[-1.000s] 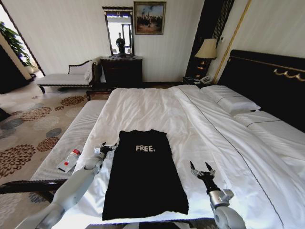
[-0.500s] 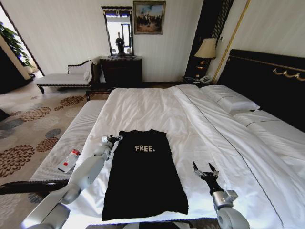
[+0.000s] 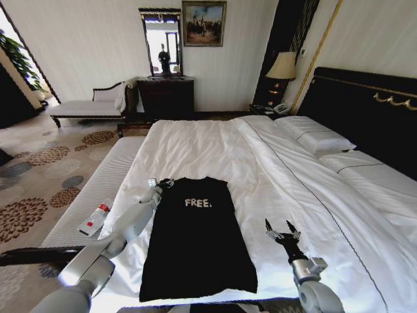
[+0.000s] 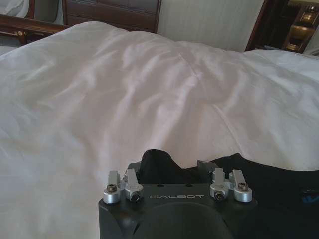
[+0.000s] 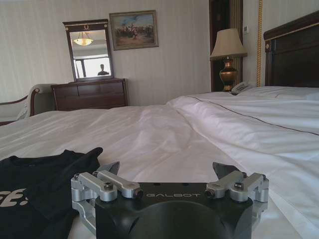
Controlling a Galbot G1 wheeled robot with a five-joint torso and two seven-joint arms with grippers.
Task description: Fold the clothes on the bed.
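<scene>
The left gripper [image 3: 163, 184] has crept forward to the upper-left corner of the black T-shirt [image 3: 197, 238], which lies flat on the bed [image 3: 202, 147], jaws spread over the cloth, gripping nothing, while the right gripper [image 3: 281, 230] hovers open beside it

"FREE" on T-shirt [image 3: 197, 241]; "GALBOT" on grippers.
</scene>
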